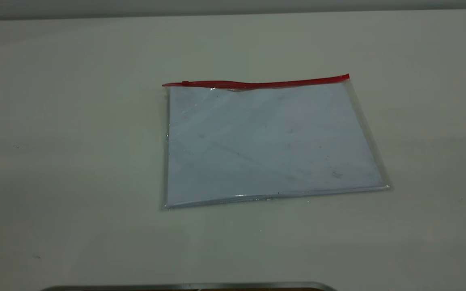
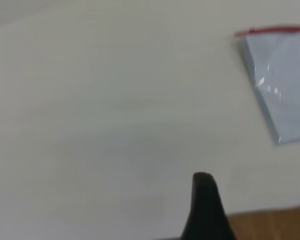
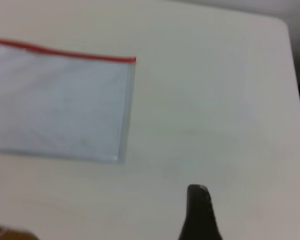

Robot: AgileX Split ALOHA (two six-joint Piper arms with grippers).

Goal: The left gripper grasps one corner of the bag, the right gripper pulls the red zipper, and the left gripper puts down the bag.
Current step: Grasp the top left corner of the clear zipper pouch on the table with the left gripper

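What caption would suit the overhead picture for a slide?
A clear bag with a red zipper lies flat on a pale table, untouched.

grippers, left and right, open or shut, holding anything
Left gripper: cannot be told, one finger shows, holding nothing, off the bag.
Right gripper: cannot be told, one finger shows, holding nothing, away from the bag.

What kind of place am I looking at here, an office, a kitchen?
Probably a robot test bench, not a kitchen or office: a bare pale table holds only one flat clear plastic bag with a red zipper strip, and a black claw fingertip shows at the table's near edge.
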